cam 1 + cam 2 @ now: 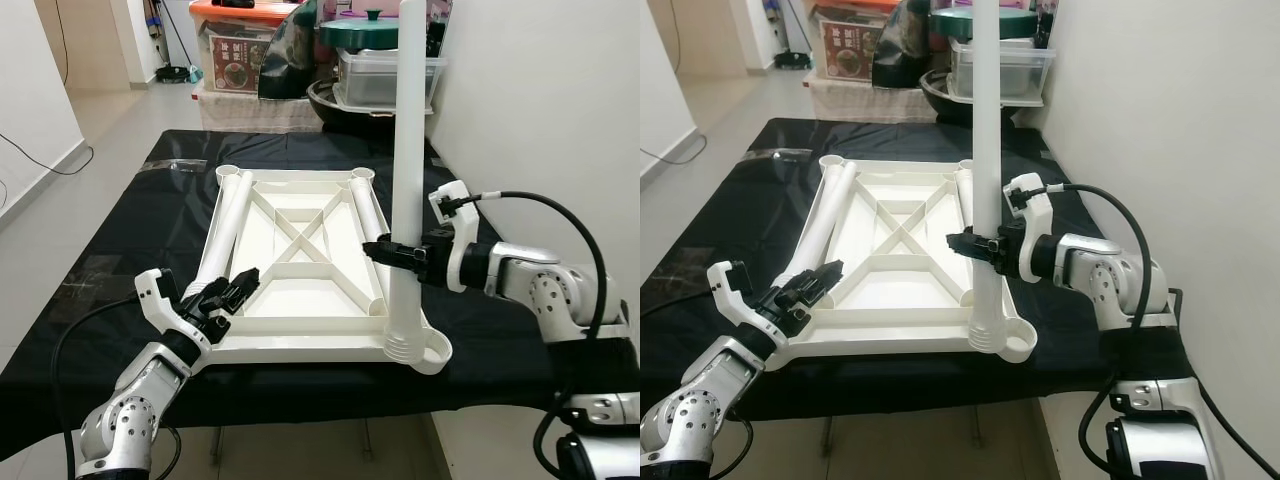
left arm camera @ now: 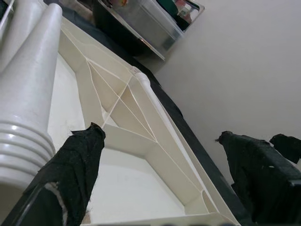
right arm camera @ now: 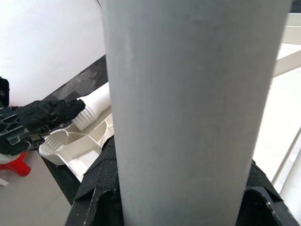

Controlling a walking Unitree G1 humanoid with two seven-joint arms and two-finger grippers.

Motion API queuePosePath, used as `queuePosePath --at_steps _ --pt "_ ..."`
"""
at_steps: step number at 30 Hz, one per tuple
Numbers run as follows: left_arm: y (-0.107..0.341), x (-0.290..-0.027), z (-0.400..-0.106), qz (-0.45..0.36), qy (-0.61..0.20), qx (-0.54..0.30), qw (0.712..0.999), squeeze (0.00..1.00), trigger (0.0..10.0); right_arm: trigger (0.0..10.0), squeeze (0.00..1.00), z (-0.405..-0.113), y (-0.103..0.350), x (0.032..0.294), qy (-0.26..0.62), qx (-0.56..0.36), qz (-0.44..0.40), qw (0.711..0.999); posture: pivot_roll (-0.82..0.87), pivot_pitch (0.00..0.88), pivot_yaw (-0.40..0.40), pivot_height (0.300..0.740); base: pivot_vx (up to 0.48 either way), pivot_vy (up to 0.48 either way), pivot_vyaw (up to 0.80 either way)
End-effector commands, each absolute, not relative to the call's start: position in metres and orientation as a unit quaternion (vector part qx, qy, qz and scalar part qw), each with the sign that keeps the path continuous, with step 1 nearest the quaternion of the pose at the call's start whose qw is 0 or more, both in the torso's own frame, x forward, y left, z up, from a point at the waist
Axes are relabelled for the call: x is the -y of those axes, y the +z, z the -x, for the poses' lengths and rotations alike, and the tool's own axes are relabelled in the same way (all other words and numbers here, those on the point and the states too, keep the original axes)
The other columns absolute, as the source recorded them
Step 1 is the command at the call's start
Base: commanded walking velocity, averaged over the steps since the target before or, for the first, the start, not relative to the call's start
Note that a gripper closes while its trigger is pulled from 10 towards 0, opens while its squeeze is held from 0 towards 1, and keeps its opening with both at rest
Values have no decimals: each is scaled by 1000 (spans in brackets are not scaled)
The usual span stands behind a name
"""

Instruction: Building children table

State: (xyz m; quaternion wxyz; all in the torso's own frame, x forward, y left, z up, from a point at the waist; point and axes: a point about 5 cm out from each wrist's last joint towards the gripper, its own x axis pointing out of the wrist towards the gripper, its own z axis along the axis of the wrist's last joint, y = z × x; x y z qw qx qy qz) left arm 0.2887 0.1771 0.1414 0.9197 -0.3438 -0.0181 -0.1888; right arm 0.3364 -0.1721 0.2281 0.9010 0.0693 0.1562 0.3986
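Tabletop (image 1: pixel 300 300), white plastic, lies upside down on the black-covered table (image 1: pixel 120 250), cross-ribbed underside up; two loose legs rest inside it, one (image 1: pixel 225 235) along the robot's left edge, one (image 1: pixel 368 235) nearer the right. Right gripper (image 1: pixel 385 252) pinches an upright white leg (image 1: pixel 408 180) at mid-height, its ribbed foot just beside the near right corner socket (image 1: pixel 425 350). Left gripper (image 1: pixel 240 285), fingers spread, sits at the near left corner beside the lying leg's ribbed end, gripping nothing.
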Motion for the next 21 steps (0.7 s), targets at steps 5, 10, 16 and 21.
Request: queuePosePath --at_steps 5,10,16,21 --pt "135 -176 -290 336 -181 9 924 0 10000 0 0 -337 227 173 394 -145 -80 904 38 0 -82 740 0 0 0" --pt "135 -175 -290 339 -185 8 922 0 10000 0 0 -338 228 173 397 -133 -108 902 38 0 -80 740 0 0 0" --pt "135 -170 -291 344 -193 8 919 0 10000 0 0 -334 233 158 428 -96 -204 875 44 0 -80 740 0 0 0" --pt "136 -170 -291 346 -196 9 918 0 10000 0 0 -337 235 151 420 -85 -262 864 44 0 -80 740 0 0 0"
